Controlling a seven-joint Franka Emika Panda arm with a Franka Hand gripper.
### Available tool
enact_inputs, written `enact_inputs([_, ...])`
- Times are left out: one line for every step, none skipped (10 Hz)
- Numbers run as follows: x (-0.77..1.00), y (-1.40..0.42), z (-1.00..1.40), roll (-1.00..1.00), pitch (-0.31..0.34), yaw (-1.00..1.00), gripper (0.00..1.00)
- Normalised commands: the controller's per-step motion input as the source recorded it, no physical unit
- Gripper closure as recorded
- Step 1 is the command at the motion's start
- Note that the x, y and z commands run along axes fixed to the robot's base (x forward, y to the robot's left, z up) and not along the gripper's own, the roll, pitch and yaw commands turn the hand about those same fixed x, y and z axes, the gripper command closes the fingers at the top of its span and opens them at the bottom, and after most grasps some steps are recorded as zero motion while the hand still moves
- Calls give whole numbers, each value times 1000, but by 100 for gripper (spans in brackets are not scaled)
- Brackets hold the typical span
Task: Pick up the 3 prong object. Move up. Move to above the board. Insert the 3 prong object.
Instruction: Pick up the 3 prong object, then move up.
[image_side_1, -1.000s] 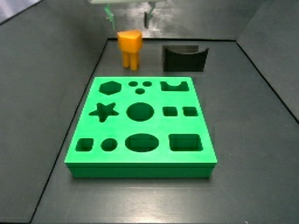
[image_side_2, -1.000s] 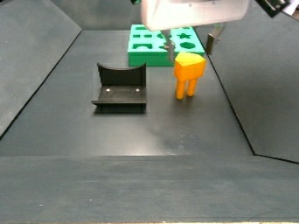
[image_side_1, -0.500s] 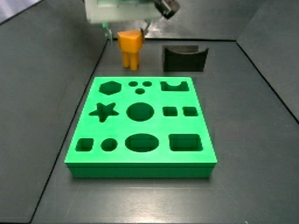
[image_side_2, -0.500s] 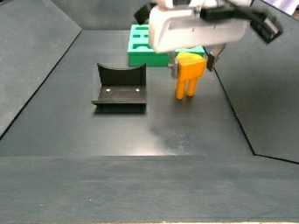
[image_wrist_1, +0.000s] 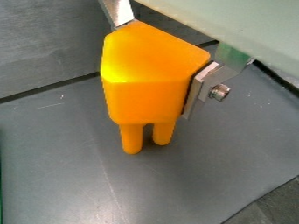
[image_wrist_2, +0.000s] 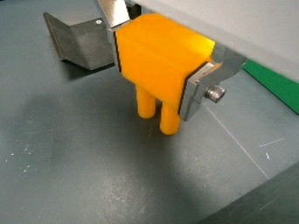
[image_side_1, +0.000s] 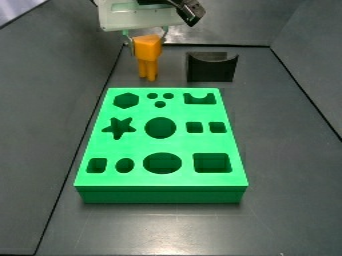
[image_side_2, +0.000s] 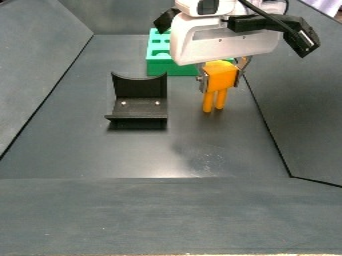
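Dark grey floor (image_side_2: 160, 160) between dark sloping walls. The gripper (image_wrist_2: 163, 66) sat low beside the fixture (image_side_2: 136, 100), fingers (image_wrist_1: 211, 79) clamped on the 3 prong object (image_wrist_1: 146, 74), legs on the floor; the board (image_side_1: 163, 142) lay apart. Fingertips visible in both side views.

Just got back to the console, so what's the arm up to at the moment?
The gripper is down over the 3 prong object, with a silver finger against each side of its blocky top in both wrist views. The piece's legs appear to still reach the dark floor, so it does not look lifted yet. In a side view it stands beyond the far end of the board, beside the fixture. The board's three small holes are unfilled.
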Motion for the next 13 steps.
enact_inputs([0,0,0,0,0,0,100])
enact_inputs([0,0,0,0,0,0,100])
enact_inputs([0,0,0,0,0,0,100])
enact_inputs([0,0,0,0,0,0,100])
enact_inputs([0,0,0,0,0,0,100])
enact_inputs([0,0,0,0,0,0,100])
enact_inputs([0,0,0,0,0,0,100])
enact_inputs([0,0,0,0,0,0,100])
enact_inputs([0,0,0,0,0,0,100])
enact_inputs([0,0,833,0,0,0,100])
enact_inputs([23,79,823,12,-25,31,100])
enact_inputs([-5,66,738,14,5,22,100])
enact_inputs([-15,36,573,22,22,4,100])
